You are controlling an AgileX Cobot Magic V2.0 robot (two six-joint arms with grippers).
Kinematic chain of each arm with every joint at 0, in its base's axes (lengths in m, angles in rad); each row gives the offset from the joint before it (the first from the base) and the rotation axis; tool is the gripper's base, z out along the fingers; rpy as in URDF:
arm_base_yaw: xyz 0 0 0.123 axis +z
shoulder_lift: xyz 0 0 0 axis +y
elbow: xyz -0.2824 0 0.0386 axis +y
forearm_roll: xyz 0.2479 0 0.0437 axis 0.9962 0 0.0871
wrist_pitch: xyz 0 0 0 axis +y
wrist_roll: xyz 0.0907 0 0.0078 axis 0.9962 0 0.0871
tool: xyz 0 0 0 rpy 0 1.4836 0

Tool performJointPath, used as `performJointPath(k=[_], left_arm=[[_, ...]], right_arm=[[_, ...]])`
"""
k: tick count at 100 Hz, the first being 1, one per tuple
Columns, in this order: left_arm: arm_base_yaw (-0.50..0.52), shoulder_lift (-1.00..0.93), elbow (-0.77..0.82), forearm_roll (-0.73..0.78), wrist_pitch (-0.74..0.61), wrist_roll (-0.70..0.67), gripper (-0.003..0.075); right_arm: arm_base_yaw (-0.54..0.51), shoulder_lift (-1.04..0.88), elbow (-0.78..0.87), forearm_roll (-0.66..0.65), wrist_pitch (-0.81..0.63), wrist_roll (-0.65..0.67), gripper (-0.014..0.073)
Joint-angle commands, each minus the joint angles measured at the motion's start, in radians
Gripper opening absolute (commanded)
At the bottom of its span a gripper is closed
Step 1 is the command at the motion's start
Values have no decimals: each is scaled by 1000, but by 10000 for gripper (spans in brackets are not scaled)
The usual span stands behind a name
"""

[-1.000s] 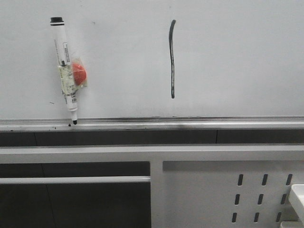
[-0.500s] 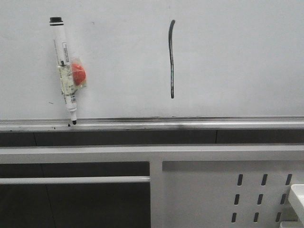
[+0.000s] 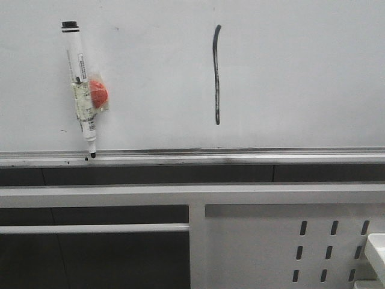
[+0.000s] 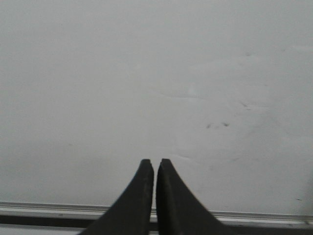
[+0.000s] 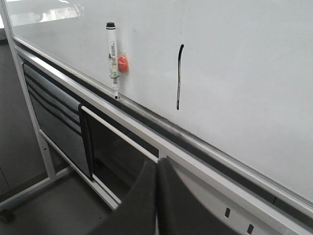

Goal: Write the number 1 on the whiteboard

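Note:
The whiteboard (image 3: 301, 72) fills the upper front view, with a silver ledge (image 3: 240, 158) along its lower edge. The number 1 (image 3: 216, 75) is a thin black near-vertical stroke, curved at its top; it also shows in the right wrist view (image 5: 179, 76). A white marker (image 3: 80, 90) with a black cap and an orange-red blob taped to it hangs on the board at the left, tip on the ledge; it also shows in the right wrist view (image 5: 112, 58). My left gripper (image 4: 153, 162) is shut and empty, facing bare board (image 4: 146, 73). My right gripper (image 5: 157, 161) is shut and empty, well back from the board (image 5: 244, 63).
A white perforated metal frame (image 3: 289, 235) stands below the ledge, with a horizontal white rail (image 3: 90, 228) at the left. The frame's leg and crossbars (image 5: 34, 122) show in the right wrist view over a grey floor. A white object's edge (image 3: 378, 247) sits at the lower right.
The view has shifted very slightly; the marker and stroke stay in place on the board. No gripper enters the front view.

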Motion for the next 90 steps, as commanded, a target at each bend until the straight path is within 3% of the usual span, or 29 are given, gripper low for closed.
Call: performJointPath(k=[1,12,22,40,55,77,90], left_arm=[[-2,13,-21,-96,-123,60,-20],[2,13,-21,-409,-177,418,-20],[28,13,-21,-627,-213,645,-20],[191,13,31,-961,-398,1010,-20],[353,13,155,-973,-522,1019,-20],[515,-3,260,-1010,-480,1021,-20],[535,-27,258,-1008,-443,1021,-20]], right_arm=[[2,12,-23,-18,-76,3,-69],[2,12,-23,-18,-76,3,-69],[2,12,-23,-18,-76,3,-69],[2,12,-23,-18,-76,3,-69],[2,12,-23,-18,-76,3,-69],[2,12,-23,-18,-76,3,-69],[2,12,-23,-18,-76,3,-69]])
